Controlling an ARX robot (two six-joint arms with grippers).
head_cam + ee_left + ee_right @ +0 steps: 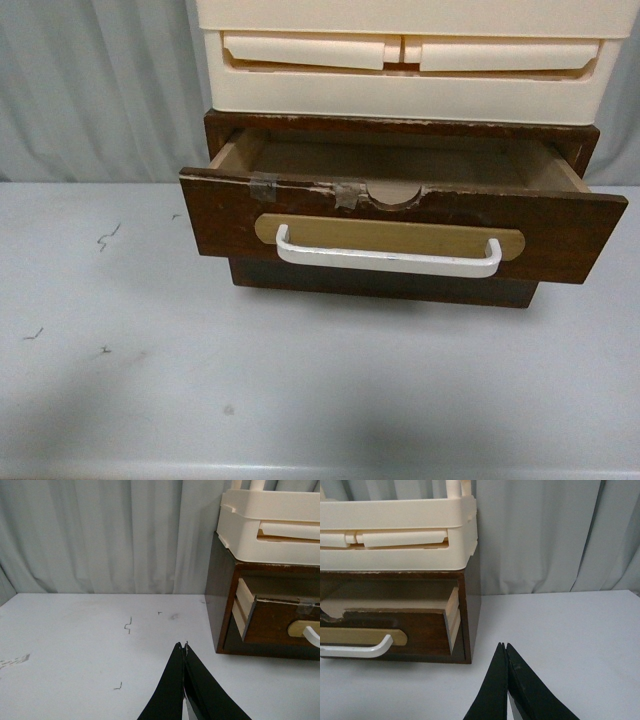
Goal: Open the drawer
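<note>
The dark brown wooden drawer (220, 215) stands pulled out from its brown cabinet, its inside showing. It has a white bar handle (388, 260) on a tan oval plate, a semicircular notch and tape scraps on the top edge. The drawer also shows in the left wrist view (275, 622) and in the right wrist view (420, 630). My left gripper (183, 645) is shut and empty over the table, left of the cabinet. My right gripper (503, 645) is shut and empty, right of the cabinet. Neither gripper shows in the front view.
Cream plastic drawers (400, 60) sit on top of the brown cabinet. A plain dark brown panel (380, 285) lies below the open drawer. The pale table (150, 380) has a few small dark marks. A grey curtain (100, 535) hangs behind.
</note>
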